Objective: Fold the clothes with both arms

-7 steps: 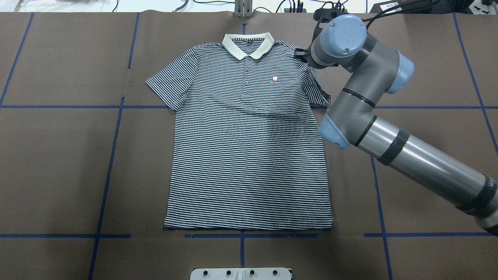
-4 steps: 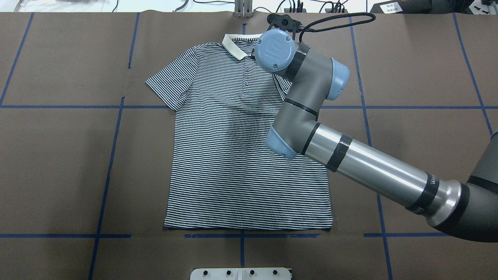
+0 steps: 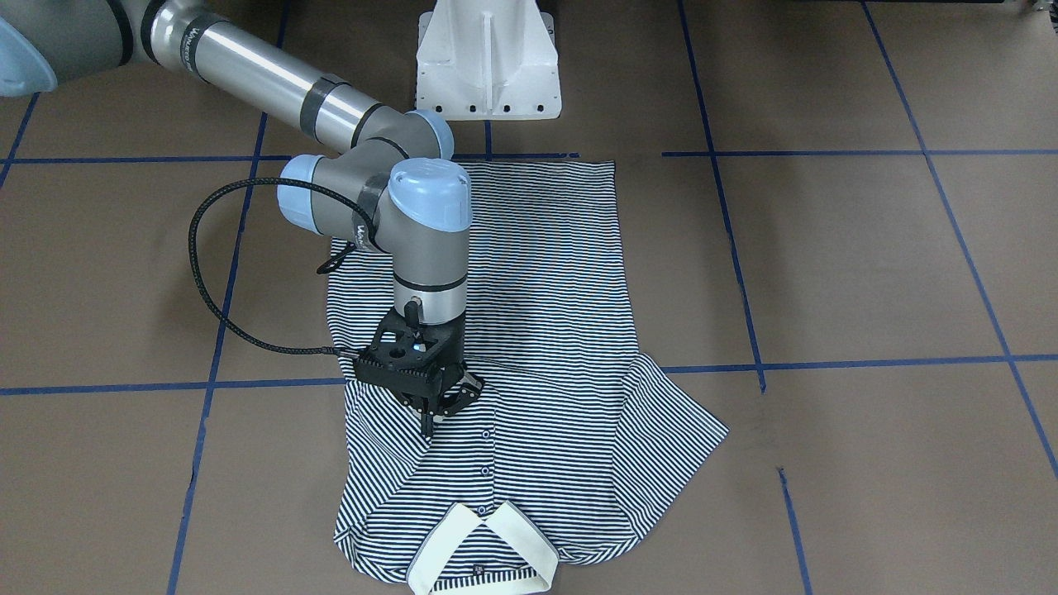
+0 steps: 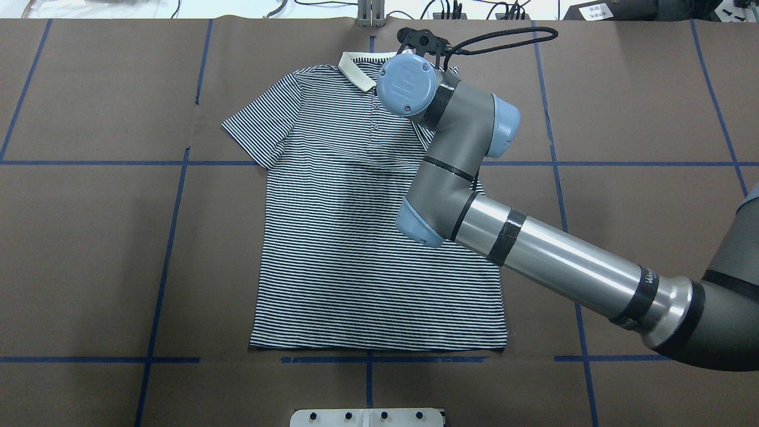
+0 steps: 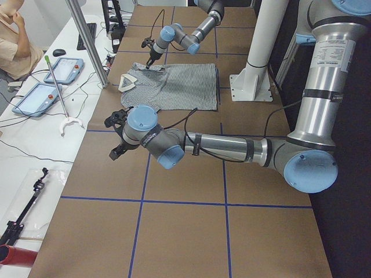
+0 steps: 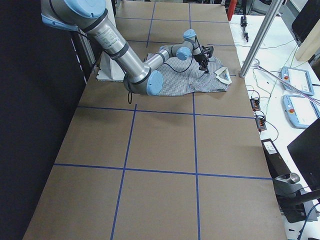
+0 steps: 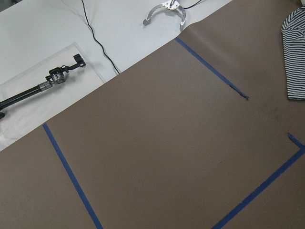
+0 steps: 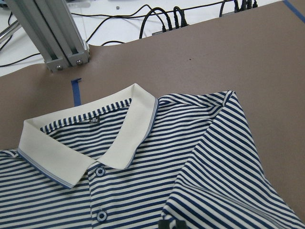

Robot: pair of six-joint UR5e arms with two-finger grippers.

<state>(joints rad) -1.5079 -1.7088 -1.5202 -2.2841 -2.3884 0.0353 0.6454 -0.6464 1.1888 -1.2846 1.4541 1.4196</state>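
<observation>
The right gripper (image 3: 430, 417) reads to me as closed: its two fingers meet at the tips, pinched on fabric of the polo shirt (image 4: 350, 249) at the right sleeve (image 8: 224, 162). That sleeve is drawn inward and lies folded over the chest, just beside the buttoned placket (image 3: 486, 450). The gripper points down at a slant from the right arm (image 4: 551, 267), which crosses above the shirt's right side.

The left gripper (image 5: 117, 138) hangs above bare worktop (image 4: 89, 249) toward the left end, near the operators' long edge and well apart from the shirt. I see it only from a side camera, so I cannot tell whether its fingers are apart or together.

The shirt lies front up, about midway along the worktop. Its long axis runs across the worktop, from the robot's long edge to the operators' long edge. The cream collar (image 8: 81, 143) points at the operators' edge and lies close to it. The hem (image 4: 379, 347) lies toward the robot's edge, just beside a blue tape line (image 4: 385, 359). The left sleeve (image 4: 255, 127) lies flat, spread toward the left end.
</observation>
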